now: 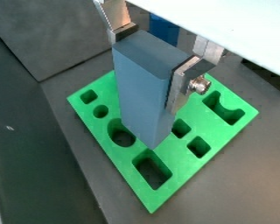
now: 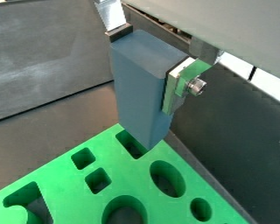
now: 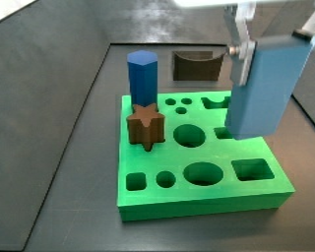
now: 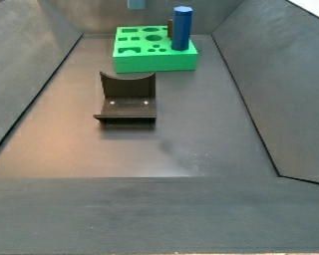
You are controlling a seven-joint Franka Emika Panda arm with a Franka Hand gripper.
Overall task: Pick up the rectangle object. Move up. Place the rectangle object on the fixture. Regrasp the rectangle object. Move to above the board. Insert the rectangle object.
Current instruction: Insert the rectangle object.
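My gripper (image 1: 154,61) is shut on the rectangle object (image 1: 143,87), a pale blue-grey block held upright by its upper end between the silver fingers; both wrist views show this (image 2: 150,61). The block (image 2: 140,96) hangs over the green board (image 1: 81,98), its lower end above the cut-out holes and hiding some of them. In a side view the block (image 3: 263,94) hangs over the right part of the board (image 3: 200,202), under the gripper (image 3: 272,39). The fixture (image 3: 197,65) stands empty behind the board.
A tall blue hexagonal prism (image 3: 142,77) and a brown star peg (image 3: 146,125) stand in the board's left side. In a side view the fixture (image 4: 127,98) sits mid-floor, with the board (image 4: 156,60) and prism (image 4: 182,27) beyond. Dark sloping walls ring the floor.
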